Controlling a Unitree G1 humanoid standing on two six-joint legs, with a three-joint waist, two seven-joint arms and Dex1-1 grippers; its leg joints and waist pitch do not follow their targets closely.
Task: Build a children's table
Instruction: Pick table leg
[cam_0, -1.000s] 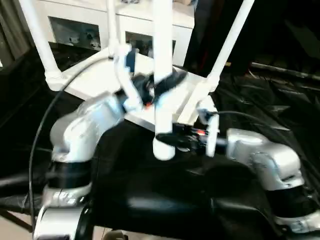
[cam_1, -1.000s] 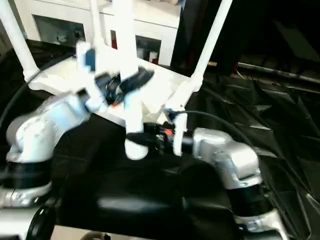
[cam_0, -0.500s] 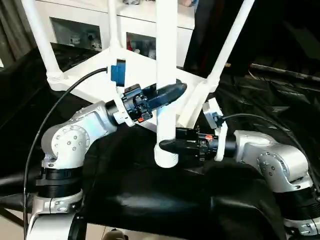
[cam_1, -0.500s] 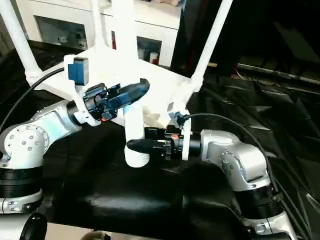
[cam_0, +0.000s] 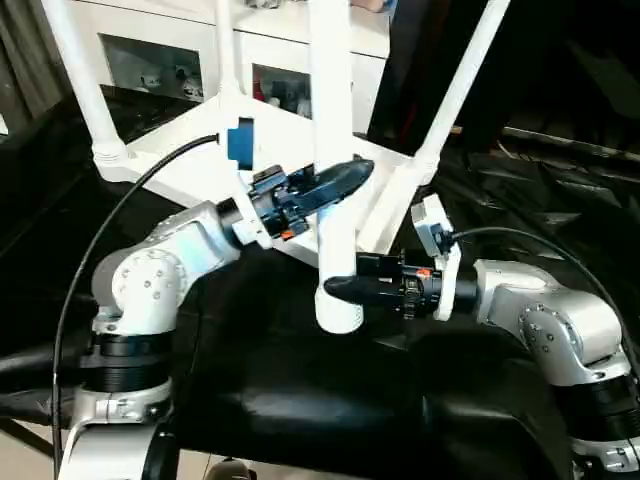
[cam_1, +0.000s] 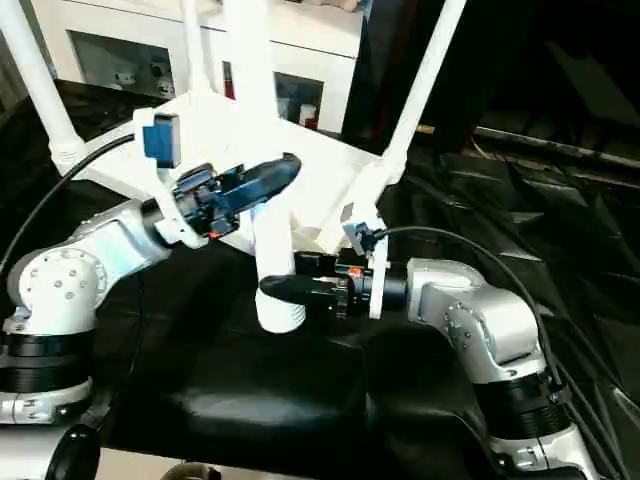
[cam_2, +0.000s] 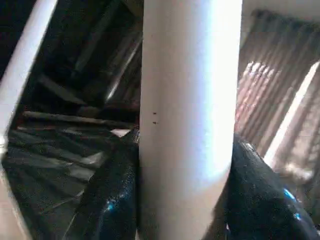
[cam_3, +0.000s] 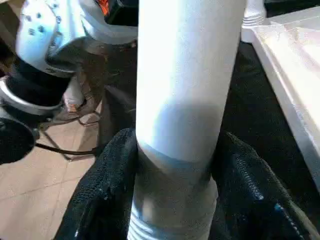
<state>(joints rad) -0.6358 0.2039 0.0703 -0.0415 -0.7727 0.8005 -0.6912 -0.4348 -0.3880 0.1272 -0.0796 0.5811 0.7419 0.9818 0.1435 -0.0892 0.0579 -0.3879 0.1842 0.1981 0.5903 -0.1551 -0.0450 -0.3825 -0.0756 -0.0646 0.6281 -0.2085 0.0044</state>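
- While the children's table (cam_0: 200, 160) lies upside down on the black-covered work table (cam_0: 330, 400), three of its legs are seen seated in corner sockets and rising upward: one at the far left (cam_0: 82, 85), one thin at the back (cam_0: 226, 45), one at the right (cam_0: 455, 95).
- A fourth leg (cam_0: 333, 150), white and round, is held upright in front of the tabletop's near corner, its ribbed lower end (cam_0: 338, 312) hanging just above the black cover.
- The left gripper (cam_0: 335, 182) is clamped on this fourth leg partway up; in the left wrist view a black finger (cam_2: 107, 200) is pressed against each side of the white shaft (cam_2: 187, 115).
- The right gripper (cam_0: 340, 291) is clamped on the same leg lower down, just above the ribbed end; in the right wrist view its black fingers (cam_3: 107, 190) are seen hugging both sides of the shaft (cam_3: 185, 75).
- The two grippers are set one above the other on the leg, approaching from opposite sides, and are apart from each other.
- Whether the leg's lower end touches the cover cannot be told.
- A white glass-door cabinet (cam_0: 190, 45) is noted behind the table.
- Crumpled black sheeting (cam_0: 560, 200) is noted to the right.
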